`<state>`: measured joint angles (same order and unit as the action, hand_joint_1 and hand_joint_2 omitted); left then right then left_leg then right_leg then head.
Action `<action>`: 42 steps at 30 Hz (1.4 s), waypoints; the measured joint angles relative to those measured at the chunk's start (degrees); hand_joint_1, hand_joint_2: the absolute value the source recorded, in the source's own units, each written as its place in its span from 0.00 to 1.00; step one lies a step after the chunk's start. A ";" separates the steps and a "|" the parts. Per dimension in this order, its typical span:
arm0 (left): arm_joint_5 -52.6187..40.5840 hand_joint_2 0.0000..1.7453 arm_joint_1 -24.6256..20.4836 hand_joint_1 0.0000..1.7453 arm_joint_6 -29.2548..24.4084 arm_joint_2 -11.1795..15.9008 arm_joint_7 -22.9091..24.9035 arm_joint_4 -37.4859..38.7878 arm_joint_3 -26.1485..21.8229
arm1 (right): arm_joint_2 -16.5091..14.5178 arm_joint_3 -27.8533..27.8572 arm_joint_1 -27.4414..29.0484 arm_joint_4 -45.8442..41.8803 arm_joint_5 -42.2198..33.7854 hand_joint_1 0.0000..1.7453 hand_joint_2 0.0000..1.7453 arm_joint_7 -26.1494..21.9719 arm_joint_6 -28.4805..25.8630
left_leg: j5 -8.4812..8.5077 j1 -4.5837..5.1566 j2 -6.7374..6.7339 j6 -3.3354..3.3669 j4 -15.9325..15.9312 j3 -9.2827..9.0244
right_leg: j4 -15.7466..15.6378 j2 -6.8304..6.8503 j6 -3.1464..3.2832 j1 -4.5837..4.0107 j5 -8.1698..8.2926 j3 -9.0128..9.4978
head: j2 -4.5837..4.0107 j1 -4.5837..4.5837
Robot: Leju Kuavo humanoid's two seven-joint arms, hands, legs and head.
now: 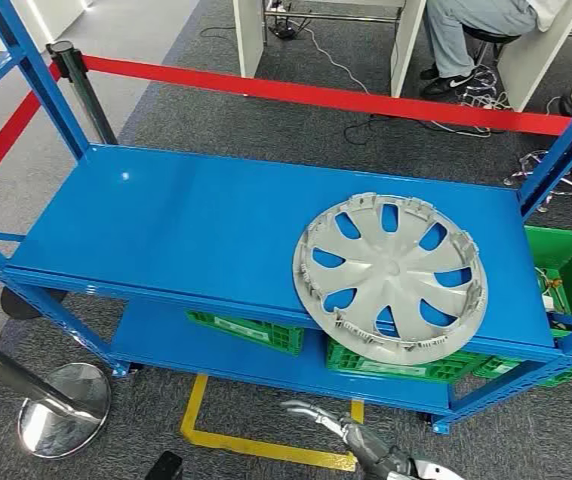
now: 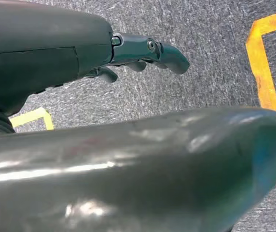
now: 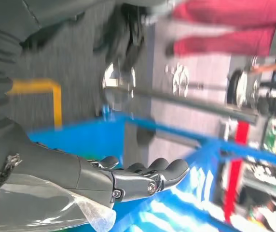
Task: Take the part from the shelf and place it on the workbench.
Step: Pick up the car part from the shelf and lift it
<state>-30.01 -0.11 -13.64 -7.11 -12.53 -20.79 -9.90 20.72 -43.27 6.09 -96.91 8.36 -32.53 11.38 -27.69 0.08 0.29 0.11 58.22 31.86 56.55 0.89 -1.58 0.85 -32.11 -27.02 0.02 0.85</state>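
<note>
the part sits near the edge, and no hand holds it yet

the part [image 1: 391,276] is a big grey wheel cover. it lies flat on the top board of the blue shelf [image 1: 192,220], over at about 3 o'clock on that board. its rim at 6 o'clock sticks out a little past the front edge of the board. that is the risky bit. i think a bump or a push from below could tip it off the front and onto the floor.

the right hand [image 1: 343,430] is low, at about 6 o'clock from the part, in front of the shelf and under the top board. it is well apart from the part. in the right wrist view, the right hand's fingers [image 3: 155,169] lie straight and close side by side, and they hold nothing. if this hand goes straight up, it could knock the sticking-out rim.

the left hand [image 2: 144,50] hangs over the grey carpet. its fingers look a bit curled and hold nothing.

green crates [image 1: 389,362] sit on the lower board, under the part. a red rope barrier [image 1: 328,97] runs behind the shelf, and a person sits past it.

the cover is wide and thin, so i guess one hand could let it slip or tilt.
</note>
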 joint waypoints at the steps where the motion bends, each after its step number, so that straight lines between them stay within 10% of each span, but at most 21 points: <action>1: 0.19 0.00 0.01 0.00 -0.07 0.00 0.00 0.03 0.01 | 0.00 0.19 0.05 -0.45 1.29 0.00 1.00 0.19 -1.50 | 0.00 0.00 0.00 0.00 0.00 0.00 | 0.00 0.00 0.00 0.00 0.00 -0.01 | 0.00 -0.01; 15: 1.79 0.00 -0.05 0.00 -0.49 0.11 1.30 0.25 1.61 | -2.63 1.79 1.34 -2.41 42.22 0.00 1.00 7.44 -48.60 | 0.00 0.00 0.00 0.00 0.00 0.00 | 0.00 0.01 0.01 -0.01 -0.01 -0.14 | 0.00 0.00; 27: 2.81 0.00 -1.25 0.00 -0.62 0.34 1.86 1.62 4.52 | -12.09 12.67 5.72 2.06 64.54 0.00 1.00 4.29 -50.32 | -0.01 0.00 0.00 0.00 0.00 0.01 | 0.00 0.00 0.02 0.00 -0.02 -0.28 | 0.00 0.01; 42: 3.63 0.00 -1.40 0.00 -0.47 0.80 2.00 1.75 6.87 | -7.85 7.64 3.18 5.38 63.11 0.00 1.00 19.33 -50.35 | -0.01 0.03 0.00 0.01 0.00 -0.11 | 0.00 0.00 -0.01 0.03 0.00 -0.22 | 0.00 0.02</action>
<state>-26.38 -1.51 -14.10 -6.32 -10.53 -19.04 -3.03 12.87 -35.63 9.27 -91.52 71.48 -13.20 -38.97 -27.70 0.11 0.29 0.11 58.22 31.75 56.54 0.89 -1.59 0.88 -32.11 -27.24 0.02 0.87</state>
